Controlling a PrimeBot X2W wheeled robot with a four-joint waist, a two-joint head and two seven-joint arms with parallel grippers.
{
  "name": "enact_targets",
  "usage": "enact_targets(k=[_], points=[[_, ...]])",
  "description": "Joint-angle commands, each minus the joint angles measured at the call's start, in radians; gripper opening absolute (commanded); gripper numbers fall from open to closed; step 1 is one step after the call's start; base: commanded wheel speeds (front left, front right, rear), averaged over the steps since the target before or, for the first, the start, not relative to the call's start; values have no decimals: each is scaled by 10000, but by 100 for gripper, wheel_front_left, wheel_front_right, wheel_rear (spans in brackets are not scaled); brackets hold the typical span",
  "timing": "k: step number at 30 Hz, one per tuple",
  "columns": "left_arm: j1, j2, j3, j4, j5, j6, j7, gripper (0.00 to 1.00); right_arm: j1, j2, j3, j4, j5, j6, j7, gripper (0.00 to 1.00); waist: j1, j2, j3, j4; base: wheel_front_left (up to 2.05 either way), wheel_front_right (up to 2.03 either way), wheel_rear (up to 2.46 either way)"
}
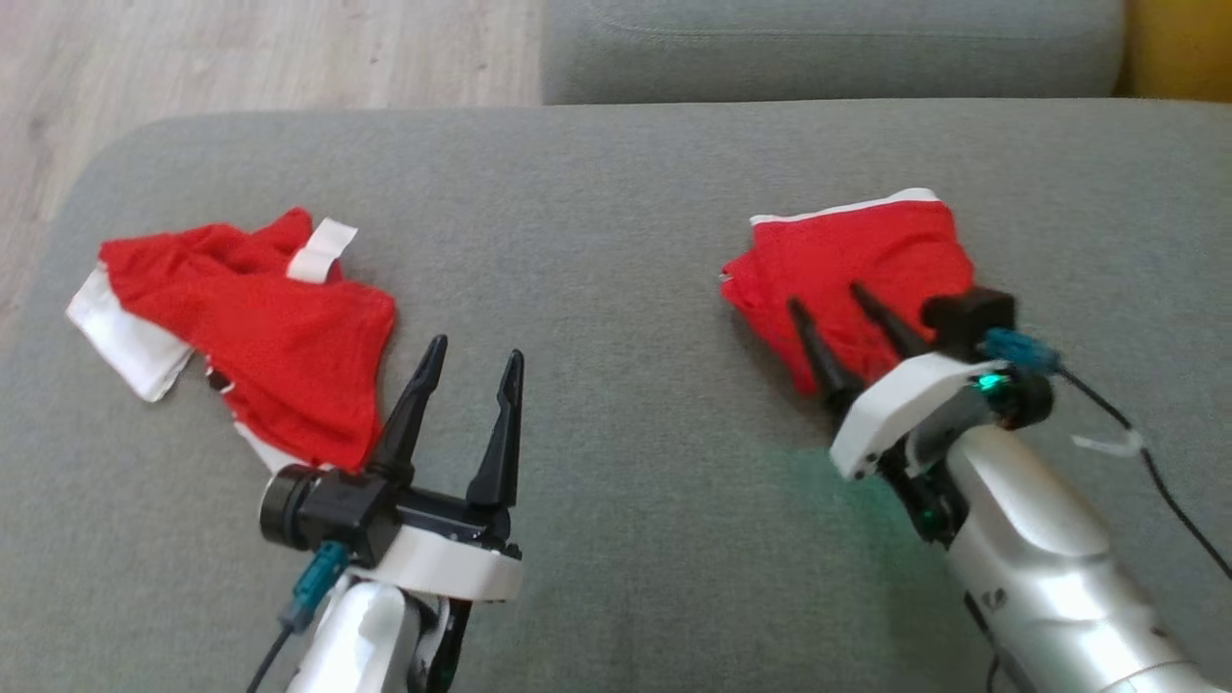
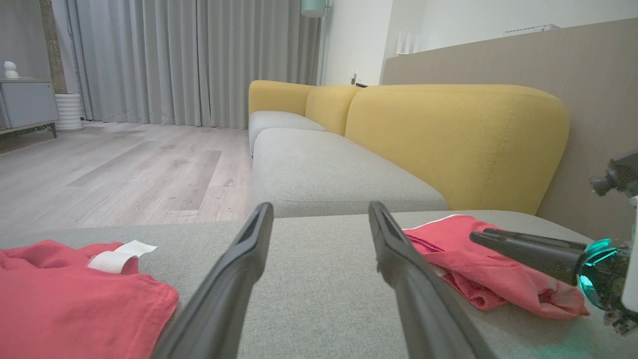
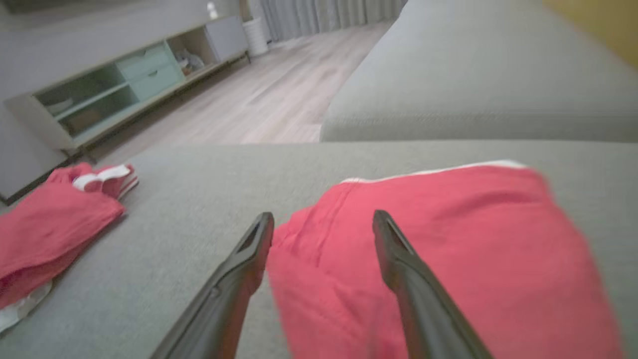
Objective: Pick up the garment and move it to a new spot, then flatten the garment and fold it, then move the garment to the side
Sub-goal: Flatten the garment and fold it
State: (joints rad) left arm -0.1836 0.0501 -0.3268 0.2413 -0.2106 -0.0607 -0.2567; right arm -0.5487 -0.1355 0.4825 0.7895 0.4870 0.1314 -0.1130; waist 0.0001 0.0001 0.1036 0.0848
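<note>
A folded red garment (image 1: 852, 250) with a white edge lies on the right of the grey sofa seat (image 1: 616, 183). My right gripper (image 1: 825, 295) hovers over its near edge, open, with nothing between its fingers. In the right wrist view the gripper (image 3: 324, 216) has spread fingers that straddle the left part of the garment (image 3: 473, 239). A second red garment (image 1: 260, 327) with white trim lies crumpled at the left. My left gripper (image 1: 476, 348) stands open just right of it, holding nothing. The left wrist view shows the left gripper (image 2: 320, 207), the crumpled garment (image 2: 65, 299), the folded garment (image 2: 498, 284) and the right gripper (image 2: 478, 234).
The seat's rounded left edge drops to a wooden floor (image 1: 241, 48). Another grey cushion (image 1: 828, 48) lies beyond the far edge. A yellow backrest (image 2: 448, 139) rises at the right side. Bare seat lies between the two garments. A low cabinet (image 3: 114, 85) stands across the floor.
</note>
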Motion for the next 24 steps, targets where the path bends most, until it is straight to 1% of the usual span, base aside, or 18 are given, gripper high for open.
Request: enact_targets(k=[1, 4, 8, 11, 14, 19, 24], points=[[-239, 73, 401, -397, 14, 56, -51, 100, -340, 40, -138, -238, -148, -7, -363, 100, -1, -1, -100, -151, 0, 0, 0], [-250, 77, 518, -489, -34, 74, -51, 100, -281, -84, -1025, -287, -622, -7, -1043, 100, -1, -1, -211, -363, 0, 0, 0], [-195, 71, 628, -499, -78, 105, -51, 100, 153, -237, -2488, -833, -1484, -7, -1389, 100, -1, -1, -424, -610, 0, 0, 0], [-78, 63, 707, -519, -124, 133, -51, 100, 861, -110, -3466, -1570, -2183, -7, -1449, 100, -1, -1, -577, -755, 0, 0, 0], [73, 51, 786, -523, -187, 154, -51, 100, 1771, 183, -4263, -2473, -2876, -7, -1466, 100, -1, -1, -655, -853, 0, 0, 0], [318, 32, 870, -461, -240, 164, -51, 100, 3094, 675, -4952, -3807, -3439, -7, -1434, 100, -1, -1, -644, -929, 0, 0, 0], [443, 18, 894, -420, -234, 137, -51, 100, 3668, 827, -5192, -4638, -3538, -7, -1141, 100, -1, -1, -593, -919, 0, 0, 0]])
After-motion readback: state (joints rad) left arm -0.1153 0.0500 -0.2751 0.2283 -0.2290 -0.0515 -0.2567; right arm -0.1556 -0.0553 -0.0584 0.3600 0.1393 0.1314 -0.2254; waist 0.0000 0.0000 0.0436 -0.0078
